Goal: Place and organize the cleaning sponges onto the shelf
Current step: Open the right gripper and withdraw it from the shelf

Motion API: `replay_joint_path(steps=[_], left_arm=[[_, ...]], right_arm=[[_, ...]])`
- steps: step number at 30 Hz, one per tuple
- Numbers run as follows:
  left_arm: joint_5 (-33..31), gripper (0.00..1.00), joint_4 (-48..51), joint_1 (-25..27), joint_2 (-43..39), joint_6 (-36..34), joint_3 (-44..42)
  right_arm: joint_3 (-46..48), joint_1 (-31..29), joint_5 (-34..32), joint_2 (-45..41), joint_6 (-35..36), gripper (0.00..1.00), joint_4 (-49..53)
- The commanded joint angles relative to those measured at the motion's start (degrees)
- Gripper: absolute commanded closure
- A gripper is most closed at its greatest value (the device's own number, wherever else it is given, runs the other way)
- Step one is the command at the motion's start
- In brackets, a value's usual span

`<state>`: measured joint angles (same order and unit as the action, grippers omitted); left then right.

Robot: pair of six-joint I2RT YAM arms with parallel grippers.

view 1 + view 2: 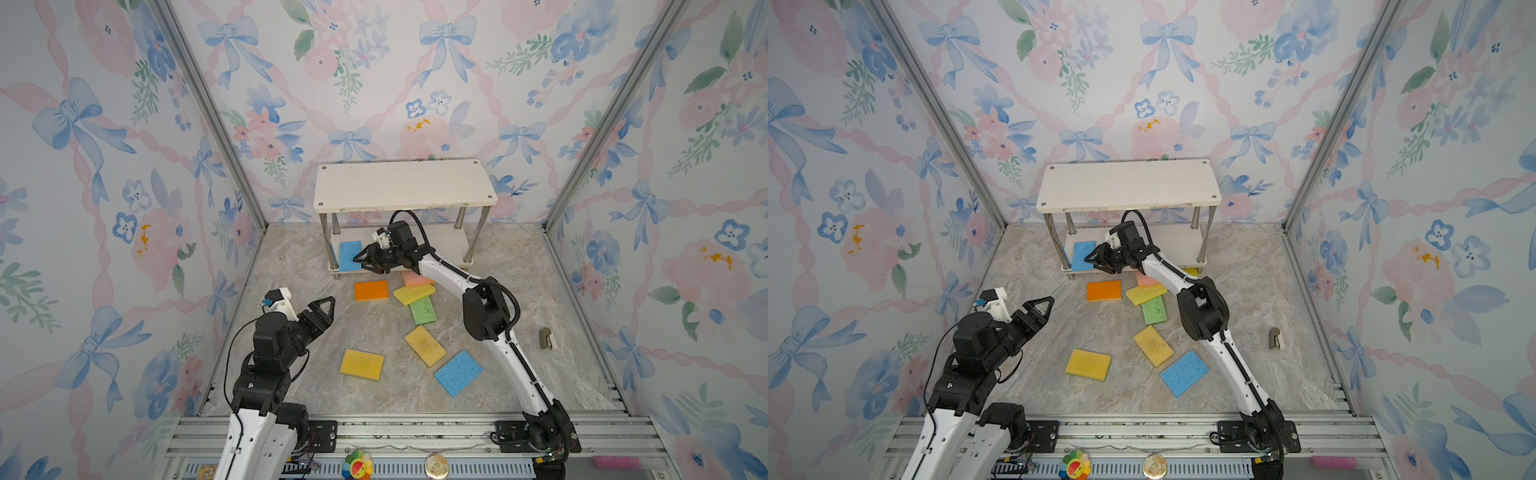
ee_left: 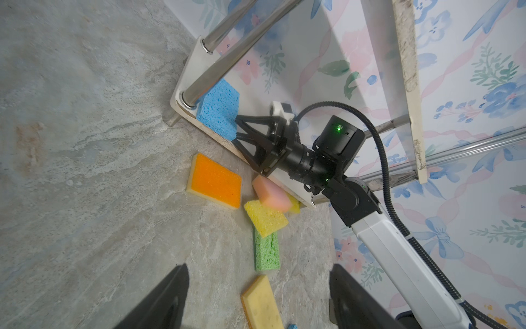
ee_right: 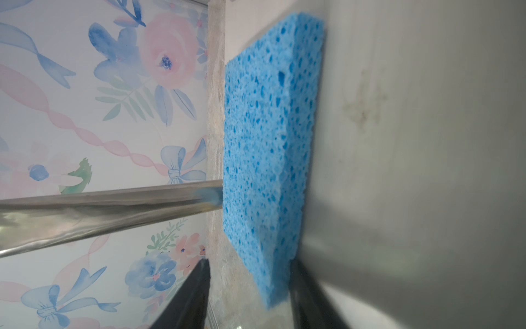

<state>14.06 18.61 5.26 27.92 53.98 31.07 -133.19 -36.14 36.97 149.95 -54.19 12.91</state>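
Note:
The shelf [image 1: 403,185] [image 1: 1127,185] stands at the back wall. A blue sponge [image 1: 350,255] [image 1: 1082,255] [image 2: 219,108] [image 3: 264,142] lies at the left end of its lower board [image 3: 412,142], beside a metal leg. My right gripper [image 1: 365,264] [image 1: 1096,262] [image 2: 237,129] [image 3: 252,284] is at that sponge's near corner, its jaws open on either side of it. On the floor lie orange [image 1: 371,290], pink [image 1: 417,279], yellow [image 1: 414,294], green [image 1: 423,311], tan-yellow [image 1: 424,345], yellow [image 1: 361,364] and blue [image 1: 458,372] sponges. My left gripper [image 1: 328,303] [image 1: 1044,305] [image 2: 259,296] hovers open and empty left of them.
A small tan-grey object [image 1: 545,337] lies on the floor at the right. Floral walls close in three sides. A metal rail [image 1: 415,432] runs along the front edge. The shelf's top board overhangs my right gripper's wrist.

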Motion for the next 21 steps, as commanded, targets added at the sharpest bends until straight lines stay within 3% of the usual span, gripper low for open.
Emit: replay_joint_path(steps=[1,5,8,15,21], left_arm=[[0.87,0.2,0.78,-0.38,-0.15,-0.98,0.59],[1.45,0.19,0.67,-0.51,0.53,-1.24,1.04],[1.83,0.18,0.64,-0.64,1.08,-1.59,1.47],[2.93,0.16,0.45,-0.63,2.15,-1.94,1.24],[5.94,0.15,-1.79,-0.77,4.18,-1.19,-0.5]], right_arm=[[5.23,0.28,-8.28,-5.73,3.56,0.46,6.11],[11.42,0.37,-14.13,-10.65,3.59,0.38,6.86],[14.74,0.28,-14.14,-12.83,2.8,0.32,4.5],[27.25,-1.11,-11.34,-22.08,-0.33,0.32,-4.99],[44.67,-2.04,-10.74,-34.76,-4.66,0.32,-11.98]])
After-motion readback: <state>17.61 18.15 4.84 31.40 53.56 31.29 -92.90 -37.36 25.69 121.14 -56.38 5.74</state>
